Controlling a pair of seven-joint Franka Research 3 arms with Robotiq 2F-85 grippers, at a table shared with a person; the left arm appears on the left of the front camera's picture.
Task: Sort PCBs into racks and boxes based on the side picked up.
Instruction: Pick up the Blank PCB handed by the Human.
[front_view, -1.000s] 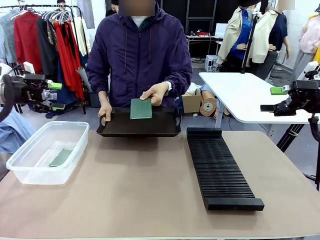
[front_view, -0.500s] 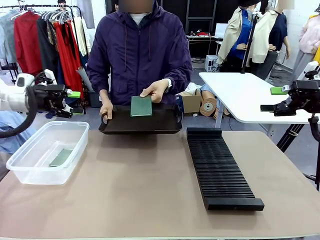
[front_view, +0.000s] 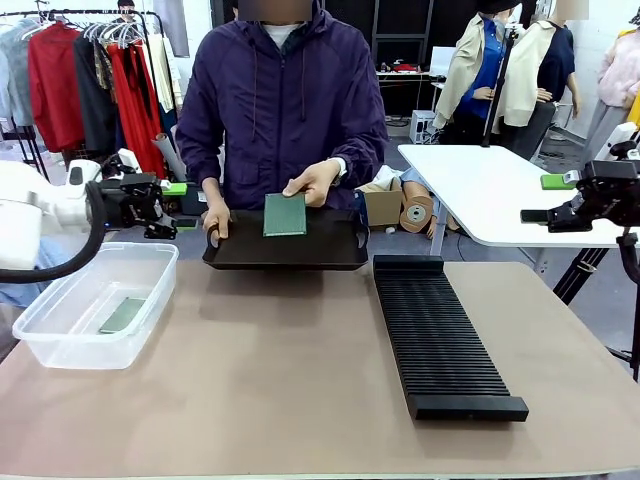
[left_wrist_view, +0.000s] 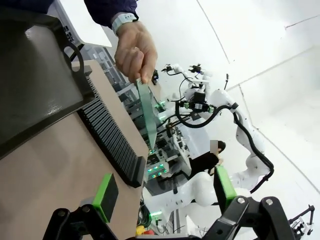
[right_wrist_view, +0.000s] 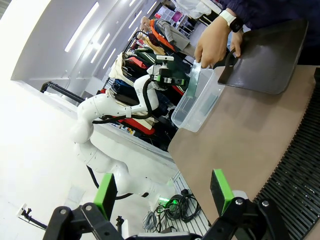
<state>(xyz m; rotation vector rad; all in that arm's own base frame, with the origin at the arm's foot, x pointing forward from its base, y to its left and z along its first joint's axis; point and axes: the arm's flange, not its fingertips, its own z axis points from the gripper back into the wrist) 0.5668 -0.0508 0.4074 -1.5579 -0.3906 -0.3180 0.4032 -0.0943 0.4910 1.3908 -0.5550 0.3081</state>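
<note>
One clear plastic tub (front_view: 60, 345), one black tray (front_view: 300, 256), one long black ribbed rack (front_view: 440, 335), one worktop (front_view: 270, 390). One green PCB (front_view: 284, 214) held over the tray and one PCB (front_view: 122, 315) inside the tub make two.

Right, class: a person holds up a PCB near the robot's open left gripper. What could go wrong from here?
The left gripper, open, might nip the person's hand, which pinches the PCB by its top corner. The board is thin and edge-on to it, so a poor grip could drop it onto the black tray.
</note>
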